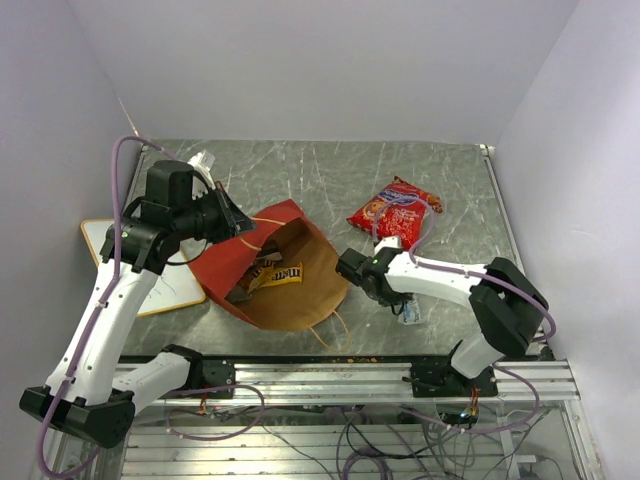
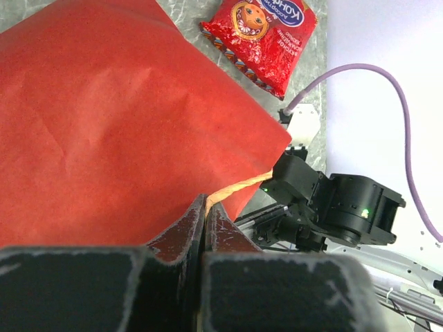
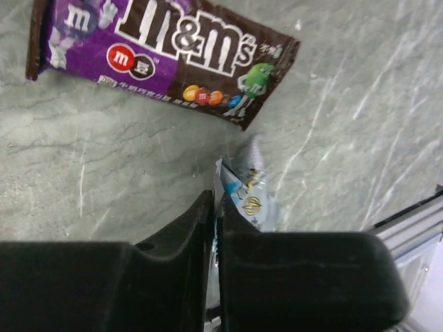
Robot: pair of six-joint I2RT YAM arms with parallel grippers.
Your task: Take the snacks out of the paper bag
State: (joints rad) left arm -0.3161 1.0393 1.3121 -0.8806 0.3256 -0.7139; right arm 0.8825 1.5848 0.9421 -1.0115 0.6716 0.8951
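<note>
- While the paper bag [image 1: 312,292] lies on its side on the grey marbled table [image 1: 330,175], its open mouth faces the near edge and its red panel is turned up toward the left arm.
- The left gripper [image 2: 204,213] has its fingers pressed together, pinching one of the bag's twine handles, which emerges from between them.
- A yellow candy packet [image 1: 283,272] sits inside the bag beside darker packets, all well within the mouth.
- The red chip bag [image 1: 395,212] lies flat on the table, to the right of the paper bag and farther back.
- The right gripper [image 3: 214,207] hangs low over the table with its fingers slightly open.
- A pale blue packet [image 3: 249,200] lies just past those fingertips; I cannot tell whether its corner is caught.
- A purple-and-brown candy packet [image 3: 166,48] rests on the table a little beyond it.
- A wood-framed whiteboard [image 1: 105,240] lies left of the bag.
</note>
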